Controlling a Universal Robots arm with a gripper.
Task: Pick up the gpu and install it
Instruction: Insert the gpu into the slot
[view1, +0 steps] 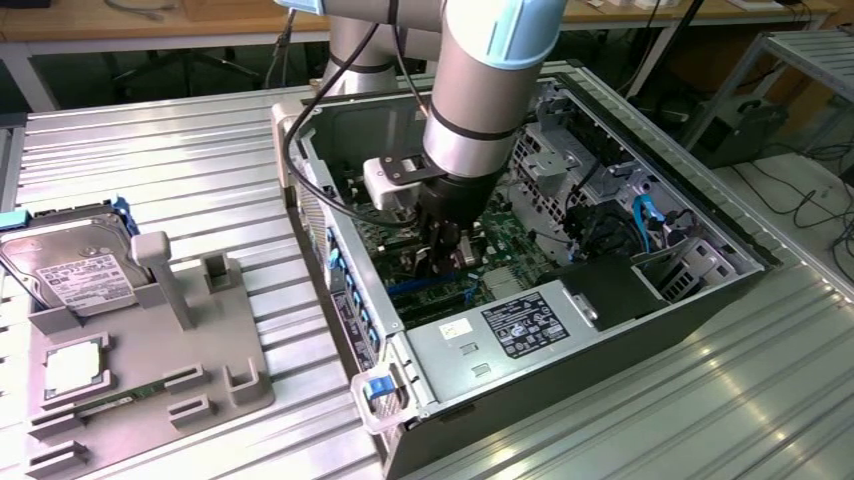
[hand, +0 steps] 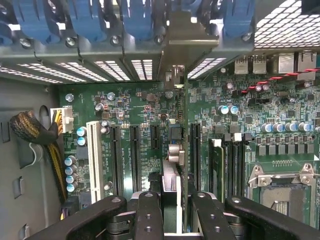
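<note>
In the exterior view, the grey Universal Robots arm reaches down into the open black computer case (view1: 694, 300) that lies on its side on the ribbed aluminium table (view1: 160, 160). The black gripper (view1: 443, 258) hangs low inside, close over the green motherboard (view1: 501, 240), hemmed by the case's rear wall with blue clips on the exterior view's left and the grey power supply box with a black label (view1: 514, 330) just below it. Well apart, on the exterior view's left, a grey plastic parts holder (view1: 200, 350) carries a silver hard drive with a white label (view1: 74, 270).

In the wrist view, the thin flat green gpu card (hand: 184, 150) stands edge-on between the two black fingers (hand: 148, 220), which are drawn in narrow and clamped on it. Its silver metal bracket (hand: 175, 75) meets the rear slot openings. The card runs along the motherboard between black expansion slots (hand: 135, 155), with a white slot (hand: 93, 160) farther off and little room on either side. This view also reveals the silver processor socket (hand: 282, 195) and a braided cable bundle (hand: 35, 132), which the arm hides from outside.
</note>
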